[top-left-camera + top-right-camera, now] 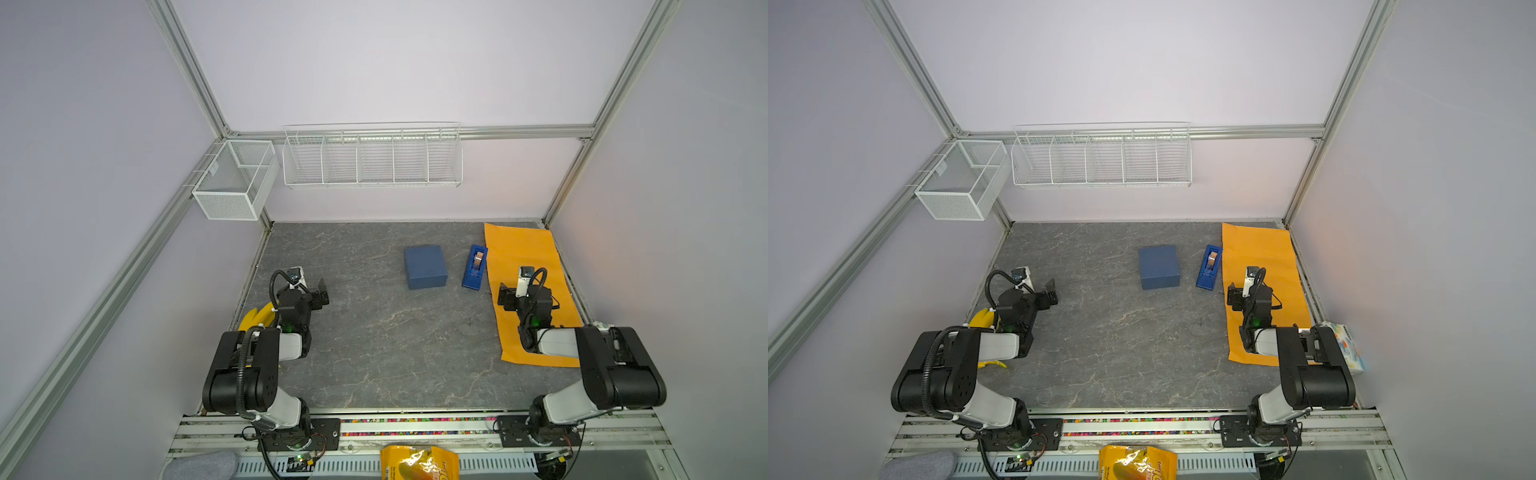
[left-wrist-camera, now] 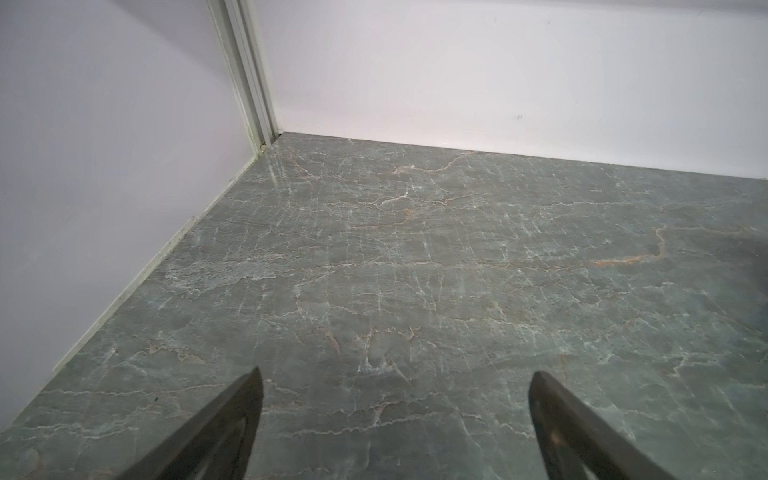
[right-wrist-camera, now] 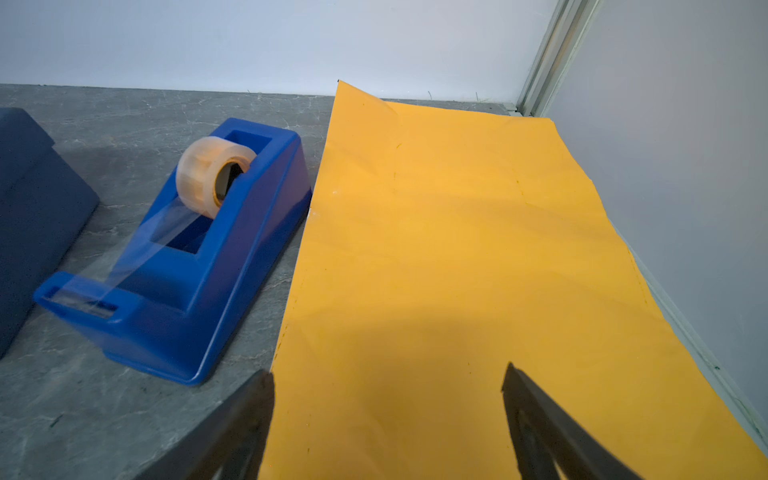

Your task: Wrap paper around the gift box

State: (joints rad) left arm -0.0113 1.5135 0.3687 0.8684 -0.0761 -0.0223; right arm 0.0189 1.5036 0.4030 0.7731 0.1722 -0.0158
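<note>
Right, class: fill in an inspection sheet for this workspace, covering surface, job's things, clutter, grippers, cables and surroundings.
Surface: grey marbled table, flat.
Job's things: box mid-table, unwrapped; paper flat by the right wall, apart from it.
Clutter: tape dispenser between them; bananas at the left edge; snack bag at front.
Grippers: left gripper open, empty; right gripper open, empty, above paper.
Cables: black cables loop at both wrists.
Surroundings: white walls; wire baskets on them.

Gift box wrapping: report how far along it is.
Done: nothing. The gift box sits bare, apart from the paper, which lies flat with the tape dispenser between them. In hand: nothing; left end effector and right end effector are open and empty. Left: joining box and paper, folding, taping.
</note>
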